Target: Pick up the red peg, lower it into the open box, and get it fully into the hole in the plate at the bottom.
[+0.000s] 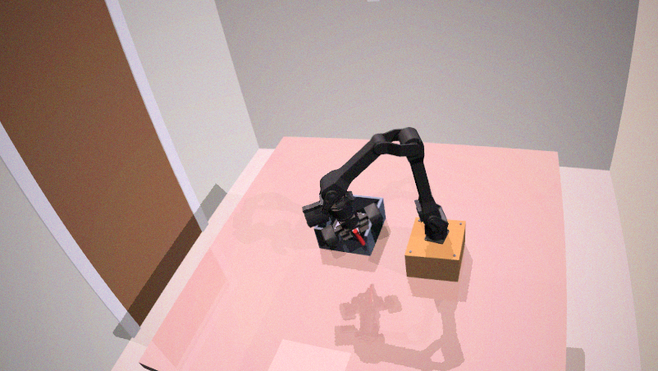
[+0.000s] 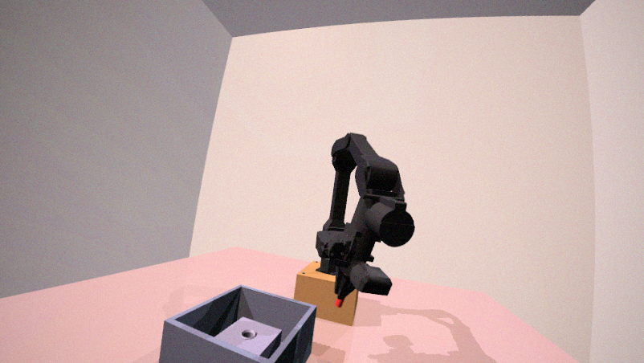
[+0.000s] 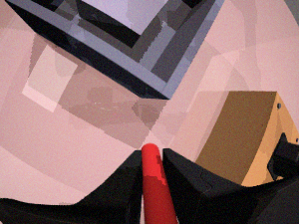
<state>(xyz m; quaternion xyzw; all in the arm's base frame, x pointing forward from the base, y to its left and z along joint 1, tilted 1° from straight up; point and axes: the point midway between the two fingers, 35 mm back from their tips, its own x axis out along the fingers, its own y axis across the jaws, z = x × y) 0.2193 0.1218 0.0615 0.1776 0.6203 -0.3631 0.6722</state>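
Observation:
The red peg (image 1: pixel 358 237) (image 2: pixel 338 303) (image 3: pixel 156 188) is held between the fingers of my gripper (image 1: pixel 354 231) (image 2: pixel 341 295) (image 3: pixel 151 155), which is shut on it. The peg is off the table, and its lower end shows at the fingertips. The open grey-blue box (image 1: pixel 368 199) (image 2: pixel 193 342) (image 3: pixel 125 68) stands beside the gripper; in the exterior view the peg is right of the box, outside its walls. The pale plate (image 2: pixel 266 334) (image 3: pixel 120 14) lies in the box bottom. Its round hole (image 2: pixel 249 334) shows empty in the exterior view; the wrist view does not show it.
The arm's base stands on an orange block (image 1: pixel 432 269) (image 2: pixel 311 297) (image 3: pixel 229 143), right of the box in the top view. The box walls rise above the plate on all sides. The pink table (image 1: pixel 511 239) carries the shadows of the arm and gripper.

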